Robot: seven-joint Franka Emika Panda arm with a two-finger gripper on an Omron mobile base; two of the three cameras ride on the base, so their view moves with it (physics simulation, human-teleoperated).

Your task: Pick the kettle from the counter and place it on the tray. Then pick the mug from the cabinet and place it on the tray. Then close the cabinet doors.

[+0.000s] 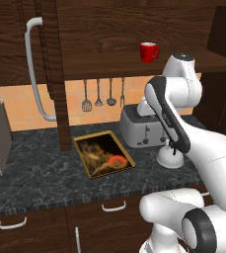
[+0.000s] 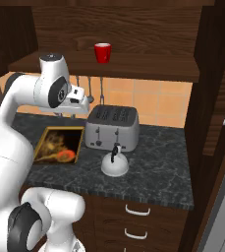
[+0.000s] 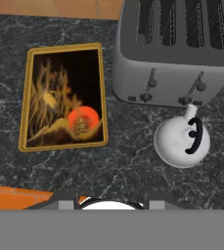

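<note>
Kettle (image 3: 182, 142) sits by toaster (image 3: 174, 53), tray (image 3: 63, 97) bare. I drop onto upright handle, keep clear of toaster. Pincer state: can't tell.

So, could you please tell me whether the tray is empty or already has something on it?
Empty. The tray lies bare on the counter; the kettle stands beside it, the mug on the cabinet shelf.

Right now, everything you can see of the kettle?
The kettle is a small squat dome, glossy silver-white, with a thin dark handle arching over its top. It stands upright on the dark marbled counter, just in front of the silver toaster and right of the tray in the hand view. Nothing grips it.
</note>
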